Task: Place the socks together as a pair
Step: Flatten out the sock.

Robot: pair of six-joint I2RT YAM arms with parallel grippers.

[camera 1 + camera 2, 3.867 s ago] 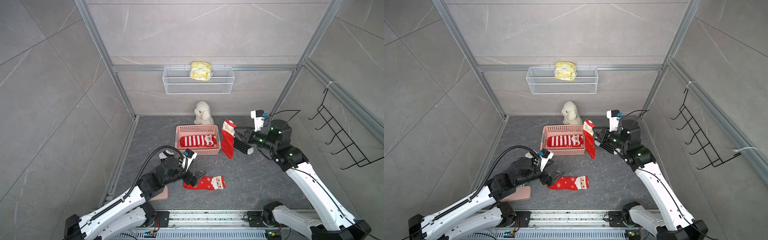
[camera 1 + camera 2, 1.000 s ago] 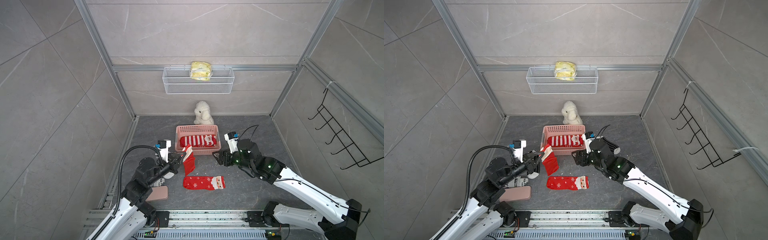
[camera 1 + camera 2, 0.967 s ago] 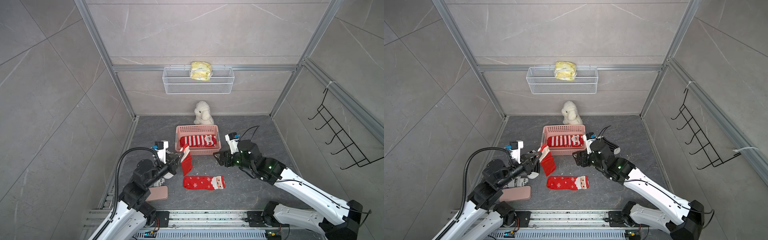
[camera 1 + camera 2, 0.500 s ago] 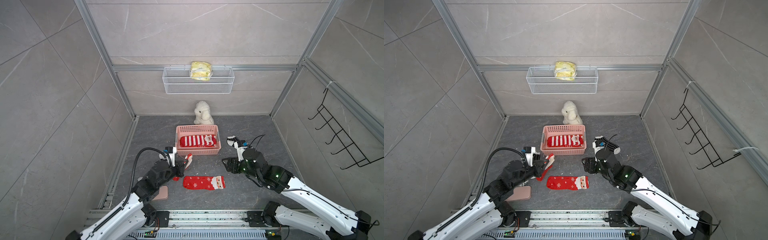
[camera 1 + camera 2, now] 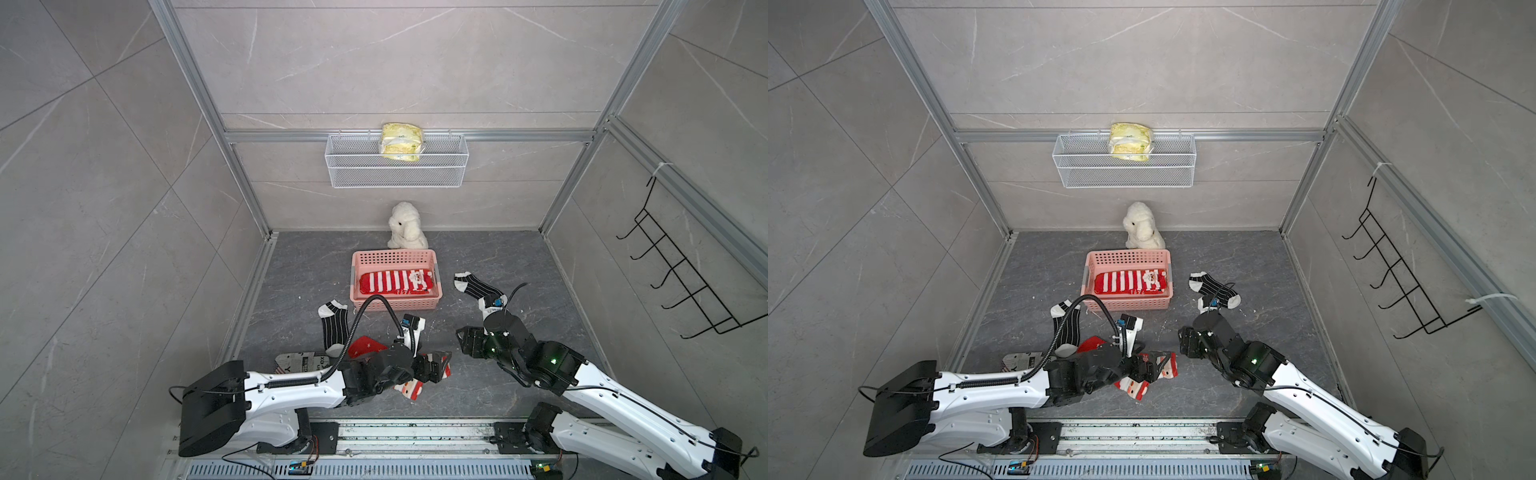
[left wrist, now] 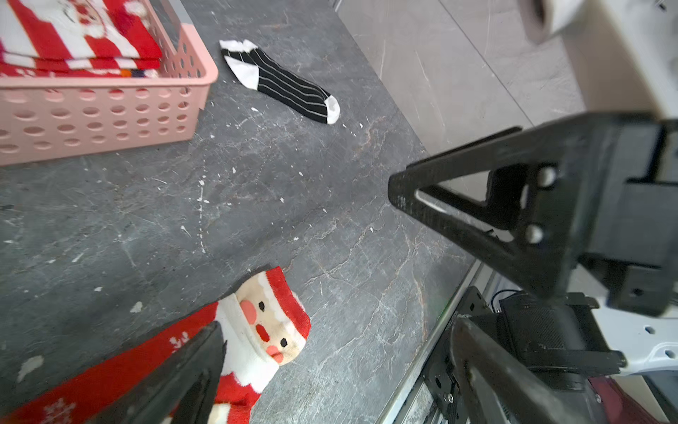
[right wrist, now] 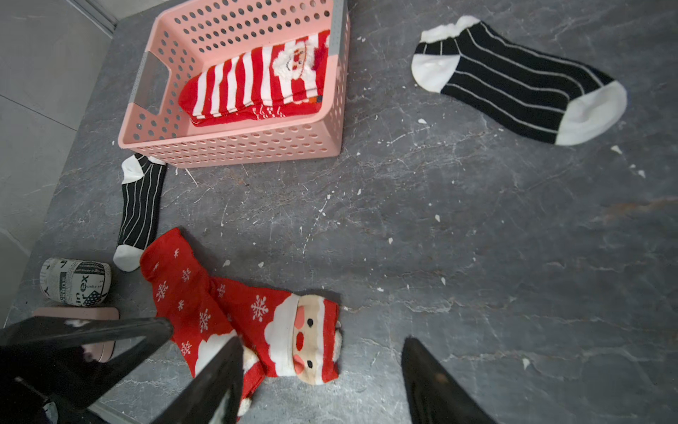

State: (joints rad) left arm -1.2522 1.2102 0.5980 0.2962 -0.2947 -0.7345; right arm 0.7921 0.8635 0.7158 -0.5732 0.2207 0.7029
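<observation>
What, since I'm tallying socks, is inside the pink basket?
Inside the pink basket lies a stack of red-and-white striped socks, Santa face up. The top layer covers those beneath, so how many there are cannot be told.

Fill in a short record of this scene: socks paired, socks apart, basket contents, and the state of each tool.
paired: two red Santa socks, lying overlapped
apart: black striped sock front-left of pink basket; second black striped sock right of it
basket: red-and-white striped socks
left tool: open, above the red pair
right tool: open, empty
</observation>
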